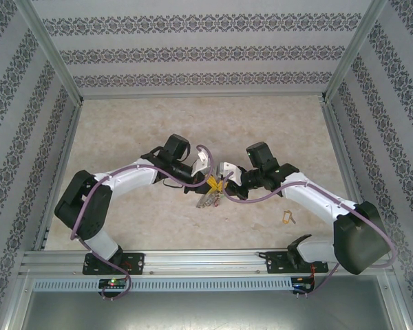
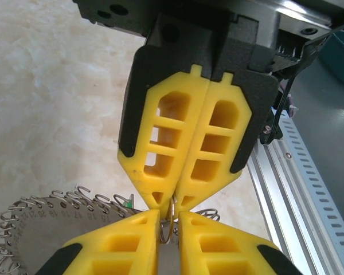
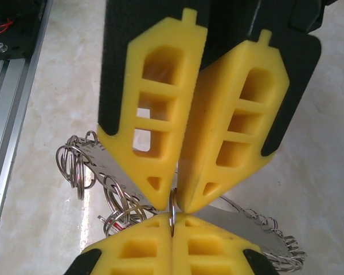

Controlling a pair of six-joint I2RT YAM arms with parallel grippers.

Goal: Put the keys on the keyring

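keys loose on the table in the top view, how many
1: a yellow-tagged key lies on the table, right of centre near the front edge. Others may hang on the keyring at centre, too small to tell.

Top external camera: high, behind the black arm bases [image 1: 107, 263], looking down on the beige marbled worktop [image 1: 124, 130]. Wrist cameras: close-range, facing one another; shared field, the meeting yellow plastic fingertips [image 2: 156, 196].

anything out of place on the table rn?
One stray: a yellow-tagged key lies alone on the table, to the right of where the arms meet, apart from the keyring that the right end effector pinches while the left end effector closes on it. Nothing else looks odd.
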